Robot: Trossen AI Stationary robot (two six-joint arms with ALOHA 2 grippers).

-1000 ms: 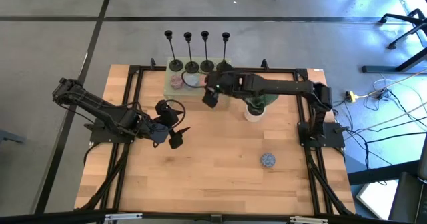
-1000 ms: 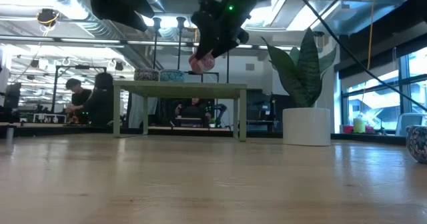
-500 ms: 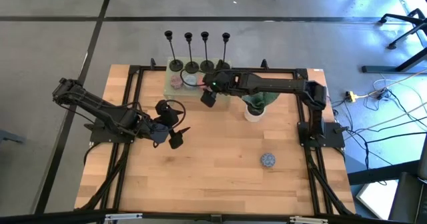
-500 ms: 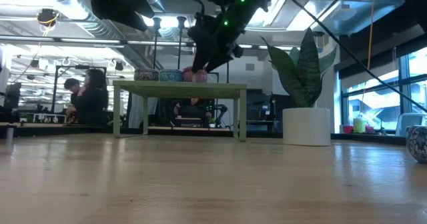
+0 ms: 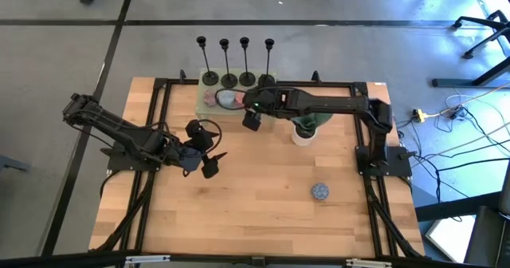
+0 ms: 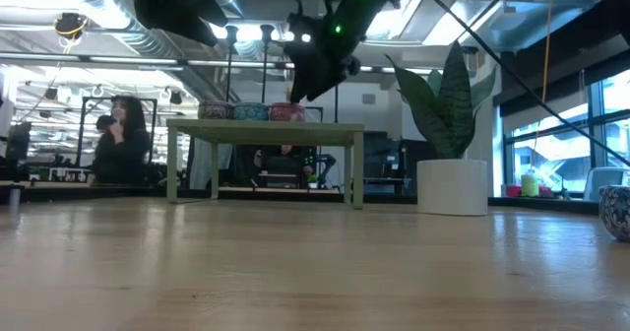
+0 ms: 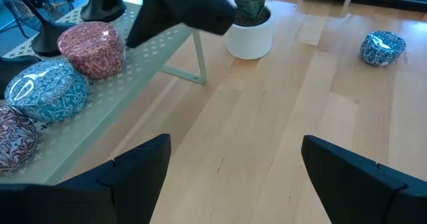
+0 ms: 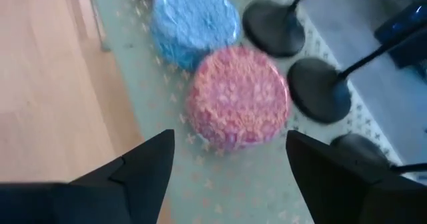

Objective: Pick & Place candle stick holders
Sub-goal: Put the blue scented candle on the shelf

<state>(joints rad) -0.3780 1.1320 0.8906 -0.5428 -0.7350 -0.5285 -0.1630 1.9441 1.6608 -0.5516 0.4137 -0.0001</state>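
Several black candle stick holders [image 5: 229, 79] stand by their round bases along the far edge of a low green bench [image 5: 203, 108]; their bases [image 8: 323, 87] also show in the right wrist view. In front of them on the bench, a pink patterned tin [image 8: 237, 97] rests beside a blue one [image 8: 193, 17]. My right gripper [image 8: 230, 177] hangs open just above the pink tin [image 6: 287, 111], one finger to each side, touching nothing. My left gripper [image 5: 215, 150] waits open over the table's left middle, pointing to the right.
A third, dark red tin [image 7: 13, 141] sits at the bench's left end. A white pot with a green plant [image 5: 303, 131] stands right of the bench, under my right arm. A small blue patterned bowl [image 5: 319, 191] lies near the right. A person [image 6: 120, 149] shows beyond the table.
My right gripper has sunk a little toward the bench and rolled slightly. The pink tin, earlier up between its fingers, has come down onto the bench top and now stands there clear of the fingers.
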